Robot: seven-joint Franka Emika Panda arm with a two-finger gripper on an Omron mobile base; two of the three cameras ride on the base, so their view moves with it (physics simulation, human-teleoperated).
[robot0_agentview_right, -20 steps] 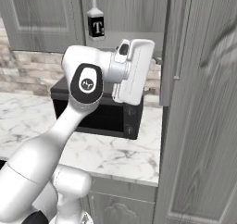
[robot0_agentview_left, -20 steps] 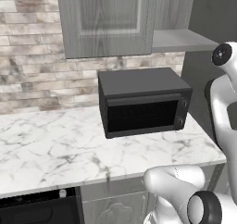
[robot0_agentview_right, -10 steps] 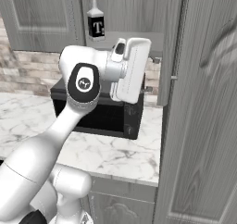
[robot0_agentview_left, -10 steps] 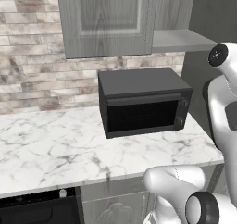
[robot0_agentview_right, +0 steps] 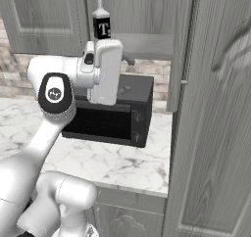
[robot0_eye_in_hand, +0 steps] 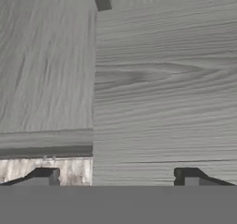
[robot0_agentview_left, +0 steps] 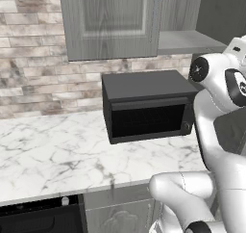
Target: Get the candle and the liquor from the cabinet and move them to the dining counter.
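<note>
Grey wood-grain cabinet [robot0_agentview_left: 110,20], black microwave [robot0_agentview_left: 144,104], white worktop [robot0_agentview_left: 48,155] (grey-veined)

Two base cameras look forward and down from behind the arm, left and right, both taking in the microwave [robot0_agentview_left: 146,104] [robot0_agentview_right: 115,118] and marble desk [robot0_agentview_left: 53,157] [robot0_agentview_right: 125,160]. The hand camera faces grey cabinet [robot0_eye_in_hand: 162,89] wood, very close.

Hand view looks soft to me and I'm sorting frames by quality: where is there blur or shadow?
Hand view: cabinet grain smeared, close up. Right base view: liquor label legible, door edge sharp. Left base view: microwave casts a soft shadow on the worktop.
</note>
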